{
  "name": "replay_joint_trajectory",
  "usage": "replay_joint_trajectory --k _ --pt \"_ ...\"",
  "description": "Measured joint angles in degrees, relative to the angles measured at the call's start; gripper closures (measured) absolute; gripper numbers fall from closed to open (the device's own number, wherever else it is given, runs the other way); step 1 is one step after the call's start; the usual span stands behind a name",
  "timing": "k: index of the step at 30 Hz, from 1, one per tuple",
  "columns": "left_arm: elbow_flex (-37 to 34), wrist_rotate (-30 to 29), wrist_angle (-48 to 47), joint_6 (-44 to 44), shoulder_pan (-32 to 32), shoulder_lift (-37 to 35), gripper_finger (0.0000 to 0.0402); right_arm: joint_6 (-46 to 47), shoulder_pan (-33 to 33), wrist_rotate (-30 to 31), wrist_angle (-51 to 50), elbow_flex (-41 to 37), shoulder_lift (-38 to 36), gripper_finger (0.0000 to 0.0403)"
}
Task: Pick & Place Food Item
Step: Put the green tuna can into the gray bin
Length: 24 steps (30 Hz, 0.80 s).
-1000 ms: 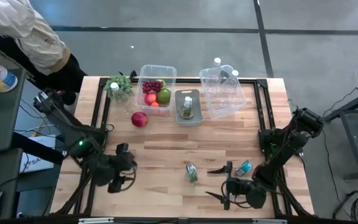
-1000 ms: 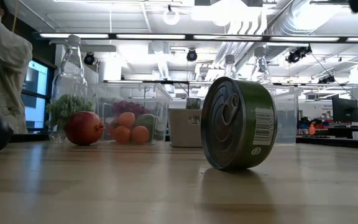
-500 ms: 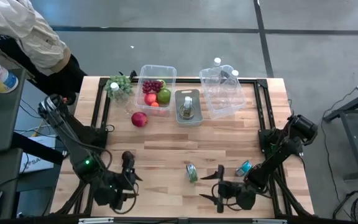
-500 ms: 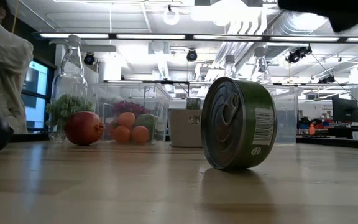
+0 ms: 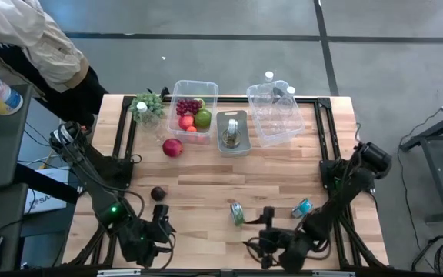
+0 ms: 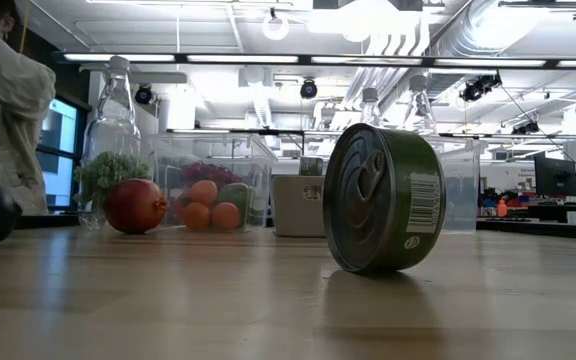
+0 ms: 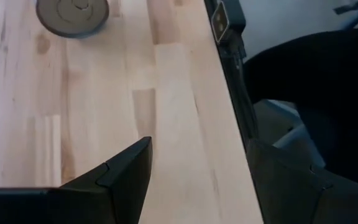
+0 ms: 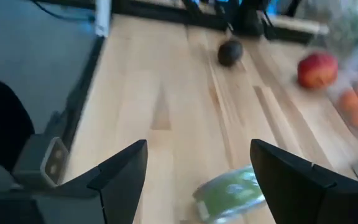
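Far side of the desk (image 5: 283,165): fruit fills the left tub (image 5: 192,108), a can sits in the grey box (image 5: 233,132), and both claws, left (image 5: 158,228) and right (image 5: 261,231), gape empty.

A wooden table (image 5: 206,173) holds a fruit tub (image 5: 193,108), a grey tray (image 5: 233,132), a clear tub (image 5: 276,114) of bottles, a red apple (image 5: 172,147), a dark avocado (image 5: 158,193) and a green can (image 5: 238,214) on its side. The left gripper (image 5: 160,229) and right gripper (image 5: 261,237) sit at the near edge, fingers apart
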Motion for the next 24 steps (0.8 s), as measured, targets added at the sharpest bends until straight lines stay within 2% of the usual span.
replay_joint_trajectory --k 4,6,9,11,17,24 --pt "0.0 0.17 0.2 -1.75 -0.02 0.0 0.0148 11.56 -3.44 -6.18 -16.14 8.72 1.02 0.0128" --pt "0.0 0.0 0.22 -2.28 0.0 0.0 0.0148 17.68 -5.0 -11.72 -20.95 9.78 1.72 0.0128" --pt "0.0 -0.74 0.33 -2.4 0.0 0.0 0.0148 27.81 -7.44 -23.52 -26.38 9.41 2.29 0.0128" --pt "0.0 -0.76 0.37 -2.42 0.0 0.0 0.0148 33.21 -9.03 -28.02 -28.2 8.87 2.31 0.0128" --pt "0.0 -0.81 0.38 -2.16 0.0 0.0 0.0148 35.58 -11.3 -28.69 -28.71 8.1 2.31 0.0128" --pt "0.0 -0.79 0.36 -0.54 0.0 0.0 0.0148 43.47 -12.81 -28.81 -26.8 8.1 2.31 0.0128"
